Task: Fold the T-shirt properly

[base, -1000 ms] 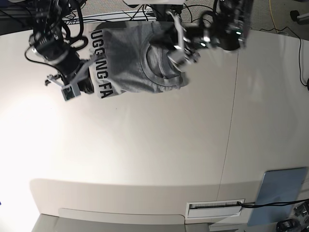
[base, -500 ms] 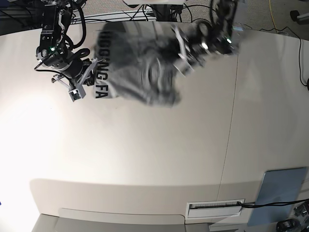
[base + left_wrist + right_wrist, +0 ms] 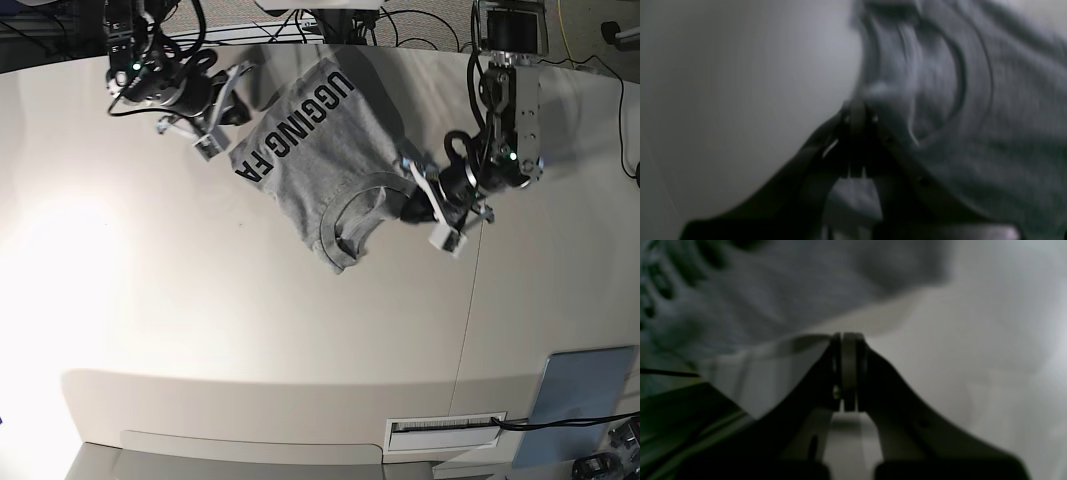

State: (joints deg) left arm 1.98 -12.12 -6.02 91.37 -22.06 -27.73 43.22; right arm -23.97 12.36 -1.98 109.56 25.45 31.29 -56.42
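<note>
The grey T-shirt lies slanted on the white table. Its black lettering faces up and its ribbed collar is toward the near side. My left gripper is shut on the shirt's edge next to the collar. The left wrist view, though blurred, shows the fabric pinched at the gripper's tip. My right gripper is by the far table edge, left of the shirt. In the right wrist view its jaws are shut with nothing between them, and the shirt lies just beyond.
A flat blue-grey pad lies at the near right corner. A seam runs across the table right of the shirt. Cables hang behind the far edge. A white slotted strip sits at the near edge.
The shirt has swung toward the near right and turned. My left gripper pulled its collar side down and right. My right gripper moved to the far edge and no longer holds the lettered side.
</note>
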